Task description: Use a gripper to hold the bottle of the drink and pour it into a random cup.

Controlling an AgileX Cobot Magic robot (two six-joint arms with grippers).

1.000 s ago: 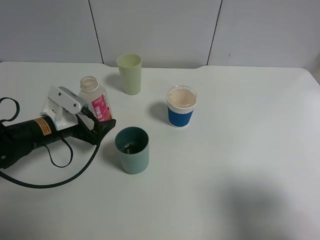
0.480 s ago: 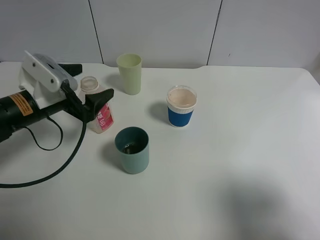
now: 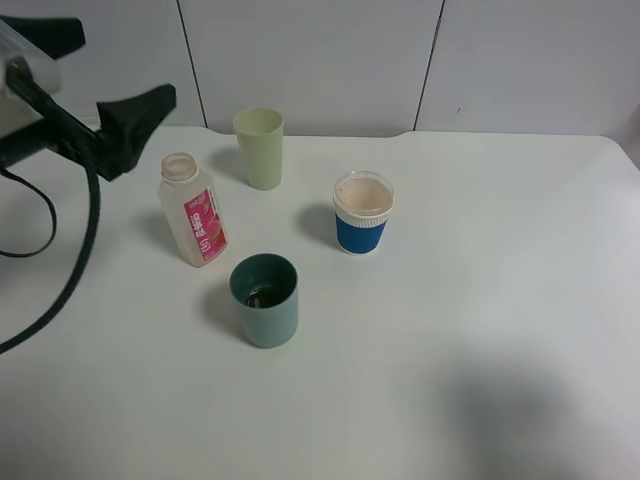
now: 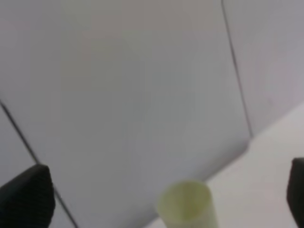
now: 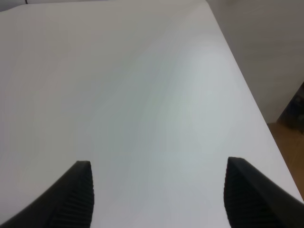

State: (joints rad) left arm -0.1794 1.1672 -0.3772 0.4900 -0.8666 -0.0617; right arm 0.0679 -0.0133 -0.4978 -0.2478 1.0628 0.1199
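So the left tool (image 3: 100, 95) is up in the air at the far left edge of the overhead view, jaws spread wide and holding nothing, with its black cable (image 3: 60, 270) looping down over the white tabletop (image 3: 480, 300). The bottle (image 3: 193, 210) stands upright on the tabletop by itself, capless, pink-and-white label facing front, clear of the tool (it looks pretty much empty, can't make out any brown liquid in it). Just in front of it and a bit to the right sits the teal cup (image 3: 265, 299), with something dark at the bottom that I can't really identify. The pale yellow-green tumbler (image 3: 260, 147) is behind the bottle near the back edge, and the blue-sleeved paper cup (image 3: 363, 212) stands off to the right of both, apart from everything. The left wrist camera mostly sees the grey wall plus the tumbler's rim. The right tool (image 5: 159, 194) hovers over bare tabletop near a corner, jaws spread apart, nothing between them.
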